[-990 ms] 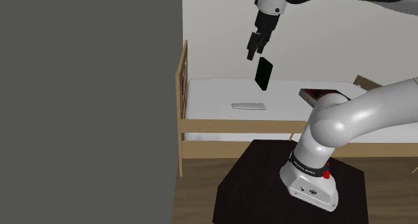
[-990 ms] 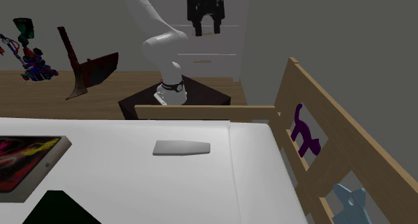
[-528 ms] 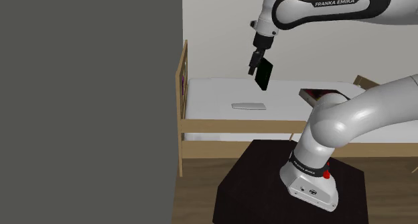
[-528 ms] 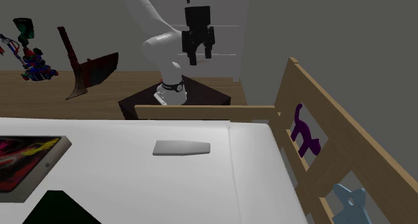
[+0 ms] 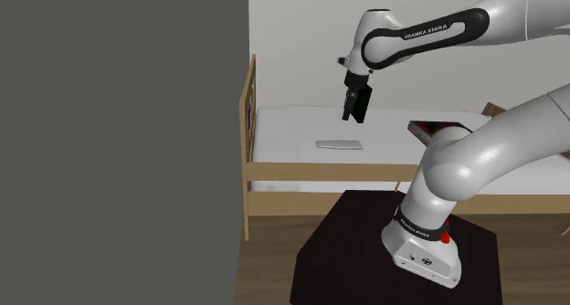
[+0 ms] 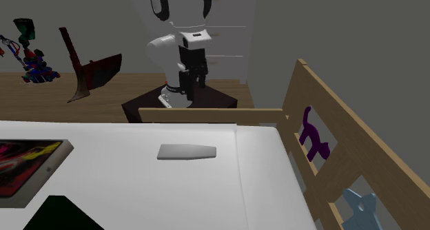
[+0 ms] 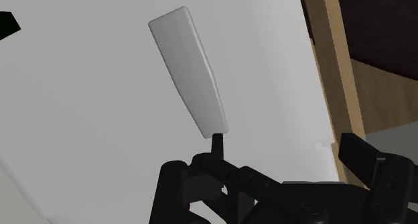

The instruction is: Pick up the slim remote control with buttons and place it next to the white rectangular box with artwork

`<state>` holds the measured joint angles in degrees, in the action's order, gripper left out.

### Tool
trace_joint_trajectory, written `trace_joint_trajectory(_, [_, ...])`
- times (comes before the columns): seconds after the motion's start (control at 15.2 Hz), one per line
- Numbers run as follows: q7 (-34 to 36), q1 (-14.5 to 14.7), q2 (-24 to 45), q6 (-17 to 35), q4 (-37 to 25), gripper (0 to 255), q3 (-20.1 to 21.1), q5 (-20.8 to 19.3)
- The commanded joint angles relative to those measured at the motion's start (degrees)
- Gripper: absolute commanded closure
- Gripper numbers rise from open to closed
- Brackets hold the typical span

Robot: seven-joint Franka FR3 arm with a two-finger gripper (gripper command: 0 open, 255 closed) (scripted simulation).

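Note:
A slim, plain grey remote [image 5: 339, 144] lies flat on the white bed [image 5: 292, 130], also seen as the remote [image 6: 186, 152] and the remote [image 7: 187, 68]. A flat box with colourful artwork [image 6: 27, 166] lies near the bed's edge at the second exterior view's left; from the shoulder view the box [image 5: 438, 128] is to the right of the remote. My black gripper [image 5: 348, 112] hangs in the air above the bed, a little beyond the remote. In the wrist view the gripper [image 7: 288, 149] stands open with nothing between its fingers. From across the bed the gripper [image 6: 193, 82] shows in front of the arm.
A wooden bed frame [image 5: 248, 102] bounds the mattress, and its end board [image 6: 313, 136] carries purple and blue shapes. A black flat object [image 5: 364, 100] stands behind the gripper. The dark stand [image 5: 347, 248] is in front of the bed. A grey wall [image 5: 119, 139] blocks the shoulder view's left.
The arm has brought the gripper down toward the bed and nearer the remote, tilting the wrist. The remote and the box have not moved. The fingers stay apart.

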<state>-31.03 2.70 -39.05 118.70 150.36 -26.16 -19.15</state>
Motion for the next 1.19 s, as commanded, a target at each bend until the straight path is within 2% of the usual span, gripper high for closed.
trace_joint_trajectory(0.0, [-4.2, 0.8, 3.3, 3.0, -0.1, 0, -3.1, -0.8])
trace_joint_trajectory(0.26, [-13.0, 3.2, 11.3, 9.8, -0.5, 0, -10.0, -1.2])
trace_joint_trajectory(0.46, [-20.5, 6.1, 18.6, 15.1, -1.8, 0, -15.5, 0.5])
trace_joint_trajectory(0.66, [-30.0, 10.2, 27.3, 20.3, -3.7, 0, -21.3, 5.6])
trace_joint_trajectory(0.79, [-38.4, 13.3, 34.2, 23.5, -5.3, 0, -24.9, 12.2])
trace_joint_trajectory(1.12, [-43.9, 13.9, 39.7, 27.5, -4.9, 0, -25.1, 19.1])
